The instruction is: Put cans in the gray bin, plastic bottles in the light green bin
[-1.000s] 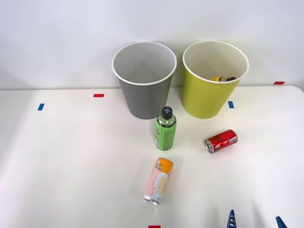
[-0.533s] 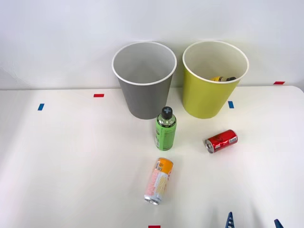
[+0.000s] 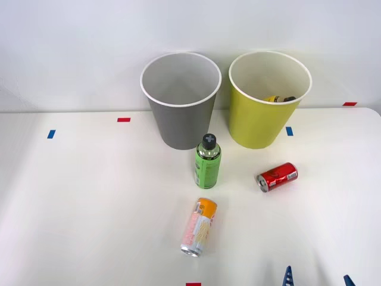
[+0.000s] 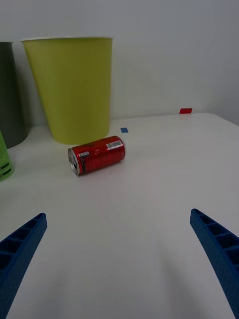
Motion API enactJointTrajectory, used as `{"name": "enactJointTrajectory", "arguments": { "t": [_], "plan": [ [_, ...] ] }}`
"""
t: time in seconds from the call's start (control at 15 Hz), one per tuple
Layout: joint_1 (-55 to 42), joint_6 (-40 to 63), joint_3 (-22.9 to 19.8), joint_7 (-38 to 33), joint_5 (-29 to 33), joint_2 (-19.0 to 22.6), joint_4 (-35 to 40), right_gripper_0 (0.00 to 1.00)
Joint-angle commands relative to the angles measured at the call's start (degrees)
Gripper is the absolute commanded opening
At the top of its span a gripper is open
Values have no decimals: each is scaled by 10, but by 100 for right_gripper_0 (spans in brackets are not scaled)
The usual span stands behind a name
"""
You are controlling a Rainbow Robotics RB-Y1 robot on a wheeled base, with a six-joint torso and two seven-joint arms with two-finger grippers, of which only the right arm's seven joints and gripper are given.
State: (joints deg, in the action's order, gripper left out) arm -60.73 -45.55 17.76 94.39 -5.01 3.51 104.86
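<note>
Since a second ago the two blue fingertips at the front view's lower edge have barely moved, and every object on the desk (image 3: 71,196) has kept its place. That leaves the right claw (image 3: 318,279) low at the near right of the desk, its ribbed fingers (image 4: 20,246) spread wide apart and holding nothing. One plastic bottle, the yellow-labelled one (image 3: 278,99), already lies inside the light green bin (image 3: 262,122); nothing can be seen in the gray bin (image 3: 181,116). Still out on the desk are the green-labelled bottle (image 3: 207,162), standing upright just in front of the gray bin, the red can (image 3: 277,176) lying on its side in front of the light green bin, and the slim orange-pink can (image 3: 199,227) lying nearer the robot. From the wrist view the red can (image 4: 97,154) sits squarely ahead between the open fingers, so I judge it the next target, with the approach only beginning. The move calls for reaching forward and closing across the can's rounded side, which may roll, then carrying it past the green bin to the gray one. Only the claw's tips show, the binned bottle is mostly hidden by the rim, and the gray bin's floor is out of sight.
</note>
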Motion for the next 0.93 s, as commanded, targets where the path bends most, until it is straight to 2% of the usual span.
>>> {"name": "enactJointTrajectory", "arguments": {
  "t": [0.07, 0.93],
  "plan": [
    [0, 0, 0, 0, 0, 0, 0, 100],
    [0, 0, 0, 0, 0, 0, 0, 100]
  ]
}}
